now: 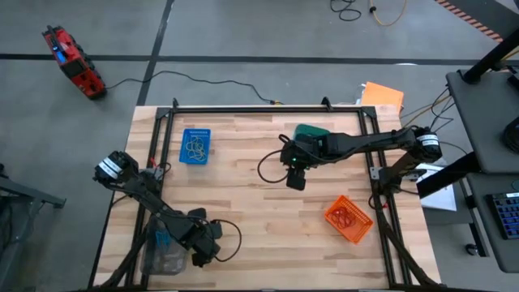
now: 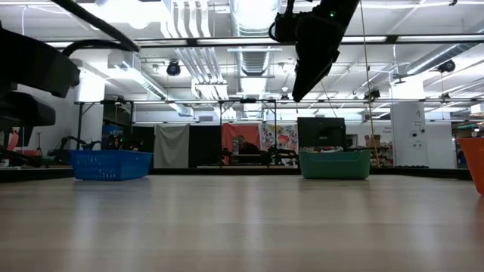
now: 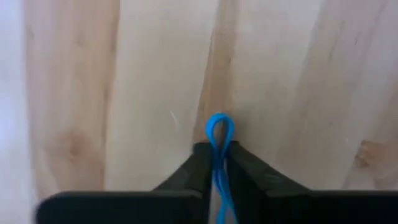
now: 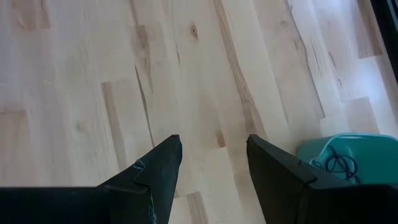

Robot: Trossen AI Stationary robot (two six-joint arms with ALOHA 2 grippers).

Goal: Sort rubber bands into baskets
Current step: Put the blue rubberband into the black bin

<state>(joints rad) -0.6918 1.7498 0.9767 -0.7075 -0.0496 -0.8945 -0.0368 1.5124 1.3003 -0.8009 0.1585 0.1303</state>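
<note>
A: From above? Left gripper (image 1: 203,247) sits low by the clear basket (image 1: 162,255); right gripper (image 1: 295,178) hovers mid-table, near the teal basket (image 1: 310,132).

B: Left wrist — fingers clenched on a blue band (image 3: 219,146), over bare wood. It likely needs carrying to the clear basket.

A: Right wrist — fingers apart, empty. Low view: smooth table (image 2: 242,227), workshop behind

An industrial lab or workshop was indicated: exposed ceiling ducts (image 2: 253,19) and strip lights were seen, a grey concrete floor (image 1: 243,32) with loose cables, and a wooden table (image 1: 243,162) in a black frame.
</note>
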